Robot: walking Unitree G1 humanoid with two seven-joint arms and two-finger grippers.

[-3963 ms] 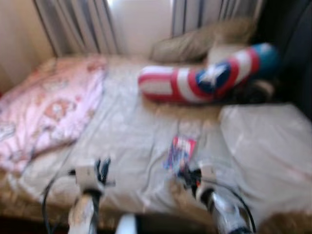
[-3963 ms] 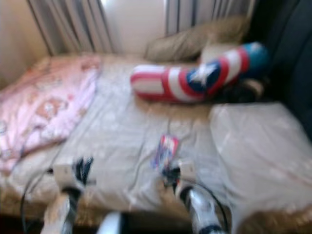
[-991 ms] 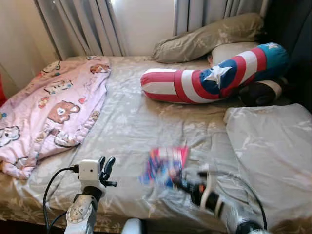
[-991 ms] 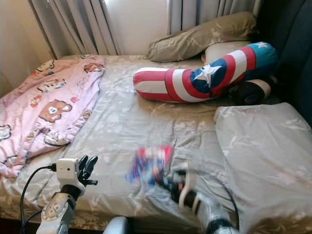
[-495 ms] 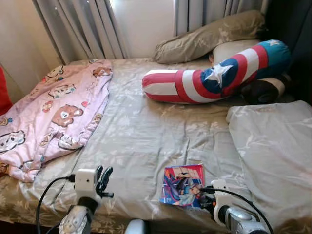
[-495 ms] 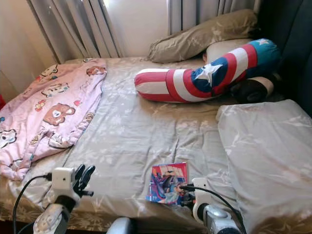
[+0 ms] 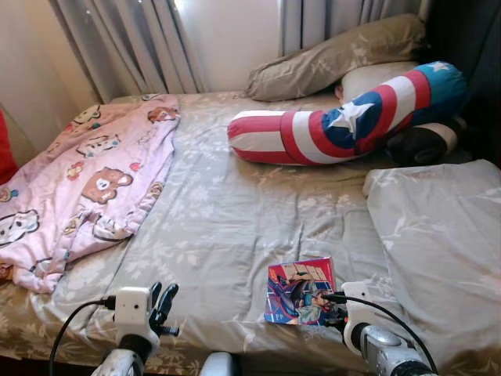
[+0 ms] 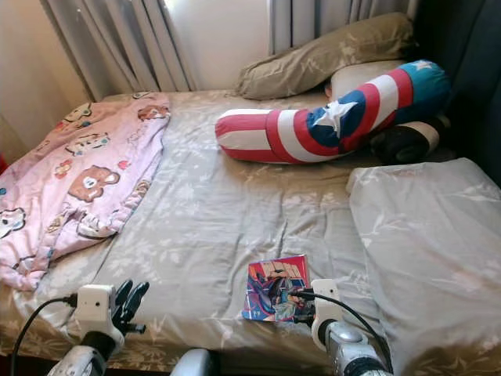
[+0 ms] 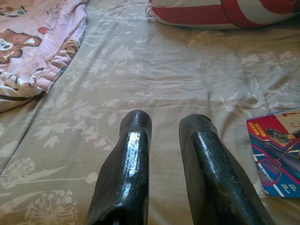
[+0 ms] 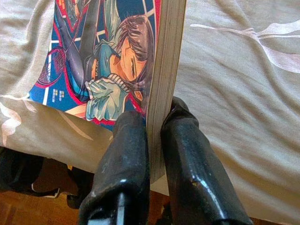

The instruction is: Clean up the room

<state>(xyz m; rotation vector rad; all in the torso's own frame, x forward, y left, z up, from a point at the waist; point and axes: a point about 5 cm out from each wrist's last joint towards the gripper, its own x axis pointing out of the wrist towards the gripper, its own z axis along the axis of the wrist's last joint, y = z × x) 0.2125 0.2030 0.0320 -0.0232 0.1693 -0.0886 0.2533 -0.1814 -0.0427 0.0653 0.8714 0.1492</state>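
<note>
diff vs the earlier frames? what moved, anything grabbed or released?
The right gripper kept its hold on the comic book throughout. Earlier the book was blurred in mid-swing; now it sits sharp and steady near the bed's front edge. The left gripper stayed open and idle. Pink blanket, striped bolster and pillows unchanged, allowing for camera shift.

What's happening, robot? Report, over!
Right gripper shut on comic book at bed edge. Left gripper open, holding nothing. Nothing blocking.

bed (image 7: 235, 211), beige floral sheet | pink bear-print blanket (image 7: 74, 184) on its left side | star-and-stripe bolster (image 7: 344, 125) near head | olive pillow (image 7: 337, 51) behind | grey curtains (image 7: 129, 43)
</note>
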